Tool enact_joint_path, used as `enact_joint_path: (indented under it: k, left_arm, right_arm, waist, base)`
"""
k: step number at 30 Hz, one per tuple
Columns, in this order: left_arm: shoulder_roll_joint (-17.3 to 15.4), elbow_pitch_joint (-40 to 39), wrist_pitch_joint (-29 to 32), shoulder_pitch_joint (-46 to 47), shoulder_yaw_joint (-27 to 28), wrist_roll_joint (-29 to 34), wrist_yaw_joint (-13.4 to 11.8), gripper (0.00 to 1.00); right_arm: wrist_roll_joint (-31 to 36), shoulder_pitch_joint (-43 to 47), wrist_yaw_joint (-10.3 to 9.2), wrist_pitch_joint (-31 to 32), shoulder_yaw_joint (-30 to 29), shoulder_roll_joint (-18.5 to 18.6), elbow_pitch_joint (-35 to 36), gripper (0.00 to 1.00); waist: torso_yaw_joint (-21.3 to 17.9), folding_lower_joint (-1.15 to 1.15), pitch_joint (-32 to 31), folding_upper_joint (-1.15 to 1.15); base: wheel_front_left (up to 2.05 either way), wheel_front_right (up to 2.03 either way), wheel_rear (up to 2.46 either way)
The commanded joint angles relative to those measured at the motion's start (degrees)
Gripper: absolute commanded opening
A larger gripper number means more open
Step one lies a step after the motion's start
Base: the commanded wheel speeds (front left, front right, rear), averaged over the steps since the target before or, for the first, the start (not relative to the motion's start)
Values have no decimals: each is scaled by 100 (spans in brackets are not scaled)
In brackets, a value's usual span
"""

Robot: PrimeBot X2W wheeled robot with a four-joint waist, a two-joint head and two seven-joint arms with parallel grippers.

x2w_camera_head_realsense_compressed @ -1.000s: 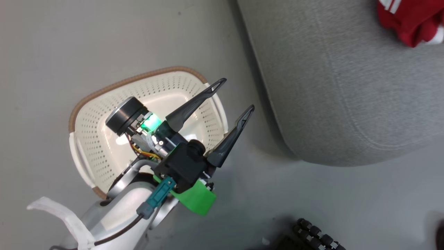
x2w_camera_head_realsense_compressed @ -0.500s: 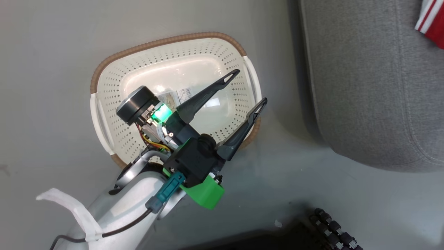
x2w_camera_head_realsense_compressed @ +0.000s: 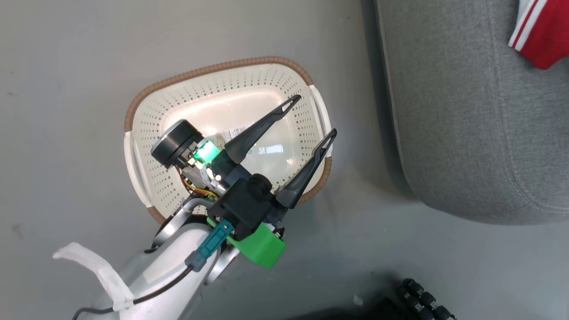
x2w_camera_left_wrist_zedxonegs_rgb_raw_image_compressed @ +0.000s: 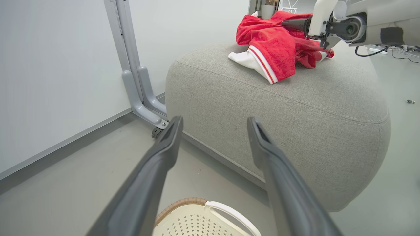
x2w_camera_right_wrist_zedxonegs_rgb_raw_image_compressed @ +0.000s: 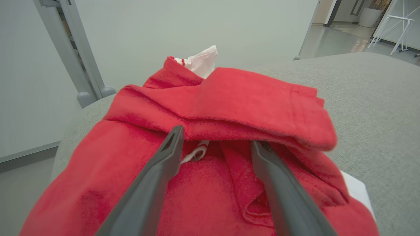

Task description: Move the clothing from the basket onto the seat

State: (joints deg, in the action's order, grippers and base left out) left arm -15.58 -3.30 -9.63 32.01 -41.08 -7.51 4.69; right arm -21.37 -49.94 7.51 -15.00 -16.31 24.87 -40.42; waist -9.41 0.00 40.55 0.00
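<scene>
**Clothing on seat, both grippers unclenched**

Red clothing heaped on top of the grey seat, white striped trim draped toward the near edge. Right gripper low over that heap, fingers spread apart, red folds beneath and between them, nothing pinched. Left gripper above the cream basket, fingers wide apart, gripping nothing, one tip over the basket's side wall, the other over its rim. Basket on the grey floor just beside the seat, with a paper label on its bottom.
</scene>
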Motion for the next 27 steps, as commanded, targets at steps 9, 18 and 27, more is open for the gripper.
enact_joint_path:
  k: [9, 18, 27]
  left_arm:
    - [96, 303, -286, -416, 197, -271, -348, 100]
    - [120, 519, -505, -787, 823, -655, -851, 100]
    - [146, 514, -559, -1092, 1857, -857, -1316, 100]
  right_arm:
    - [422, 1489, -4, -20, -237, -759, 1587, 100]
    - [950, 2795, -3, -21, 47, -1699, 3127, 100]
    - [1270, 3498, -3, 76, 603, -2037, 3995, 100]
  waist:
    - [21, 0, -1026, 0]
    - [213, 0, -1635, 0]
    - [506, 0, -1925, 0]
  base:
    - [0, 0, 0]
    - [0, 0, 0]
    - [0, 0, 0]
